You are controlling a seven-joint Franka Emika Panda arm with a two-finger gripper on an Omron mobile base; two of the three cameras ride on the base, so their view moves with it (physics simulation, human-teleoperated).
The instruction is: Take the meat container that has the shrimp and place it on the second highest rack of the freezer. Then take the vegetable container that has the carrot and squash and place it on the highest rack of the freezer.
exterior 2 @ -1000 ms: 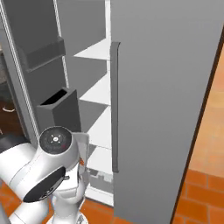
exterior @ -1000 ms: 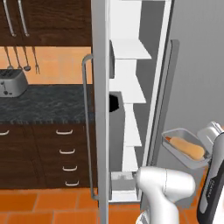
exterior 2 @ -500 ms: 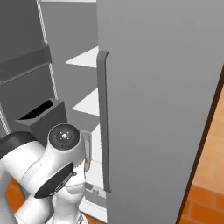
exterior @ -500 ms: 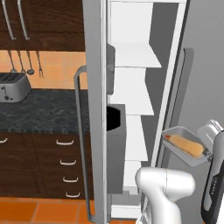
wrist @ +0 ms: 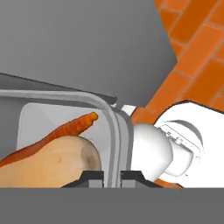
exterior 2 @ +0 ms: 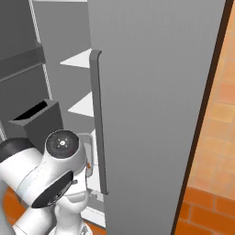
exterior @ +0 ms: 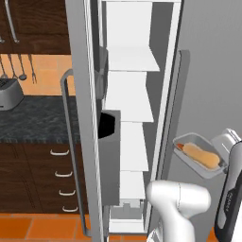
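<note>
My gripper (wrist: 112, 176) is shut on the rim of the clear vegetable container (wrist: 114, 127), which holds a carrot (wrist: 72, 128) and a squash (wrist: 48, 162). In the left base view the container (exterior: 197, 152) hangs at the right, in front of the closed grey door and level with the lower shelves, with my gripper (exterior: 221, 147) at its right end. The freezer (exterior: 79, 94) stands open, showing white shelves. The highest rack (exterior: 131, 59) and the second highest rack (exterior: 128, 107) lie up and to the left of the container. The meat container is out of view.
A grey door bin (exterior: 109, 156) hangs inside the open left door, whose bar handle (exterior: 67, 142) faces the dark counter (exterior: 33, 118) with a toaster (exterior: 9, 92). The closed right door (exterior 2: 151, 92) carries a vertical handle (exterior 2: 98, 128). An orange brick wall (exterior 2: 215, 137) lies further right.
The whole picture has shifted and the freezer looms larger, so the base has driven closer. The container stays in my shut gripper at the same spot in the view.
</note>
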